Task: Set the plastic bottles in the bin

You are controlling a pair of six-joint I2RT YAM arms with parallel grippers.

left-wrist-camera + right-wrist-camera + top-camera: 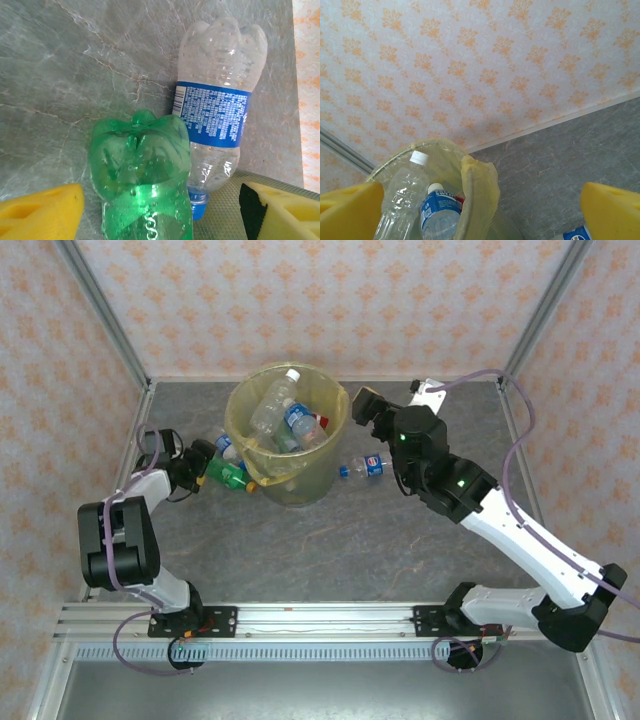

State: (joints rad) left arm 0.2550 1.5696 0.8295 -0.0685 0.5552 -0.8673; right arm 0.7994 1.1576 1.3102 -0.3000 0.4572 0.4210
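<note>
- At the left foot of the bin (300, 488), on the grey table (400, 550), the left gripper (161, 197) straddles a green bottle (140, 170). Its yellow fingers (40, 212) stand apart, one on each side, and a gap shows between each finger and the bottle wall. No grip is made yet.
- Step in hand, as judged: pick-up of the green bottle.
- The next move calls for bringing the jaws together on the bottle body, lifting it above the tall rim, carrying it over the opening and releasing it.
- Caution: a clear bottle (216, 115) with a blue label and blue cap lies just beside the green one, its neck on the side of one finger. That finger could catch it.
- The green bottle is translucent and lies on its side, its lobed base toward the wrist camera. The thin wall will probably dent under pressure.
- The right gripper (481, 195) is near the bin's right rim, jaws wide apart and empty.
- Several bottles (272, 405) lie inside the bin. One blue-labelled bottle (365, 467) lies on the table to its right.
</note>
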